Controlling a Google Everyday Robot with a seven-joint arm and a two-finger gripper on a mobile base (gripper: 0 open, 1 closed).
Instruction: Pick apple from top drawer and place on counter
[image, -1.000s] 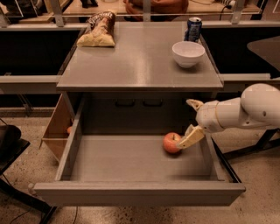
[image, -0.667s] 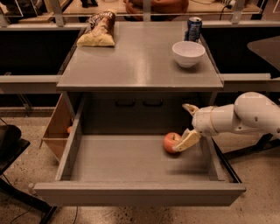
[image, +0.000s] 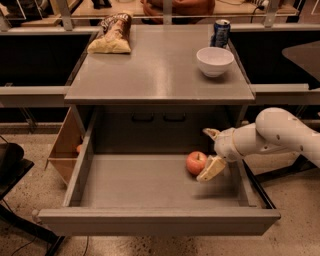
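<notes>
Looking down at the grey cabinet, I see the top drawer (image: 145, 187) pulled fully out toward me, with its flat bottom in plain view. The apple (image: 196, 162) lies inside this drawer, on the bottom, in the right rear part, not far from the back wall. It sits with the stem side up.

The gripper (image: 211, 150) comes in from the right side, over the right wall of the drawer, at the end of the white arm (image: 280, 132). Its two fingers are spread apart, so it holds nothing. The lower finger (image: 211, 169) reaches down next to the right side of the apple, and I think it touches the fruit, but I cannot be sure. The upper finger (image: 210, 133) is higher, above and to the right of the apple, apart from it.

On the desk (image: 160, 75) above the drawer there are a white bowl (image: 215, 60) near the right edge, a blue can (image: 220, 33) just behind the bowl, and a chip bag (image: 111, 35) at the far left corner. A tan wooden box (image: 64, 147) stands on the floor, just beside the left wall of the drawer.
</notes>
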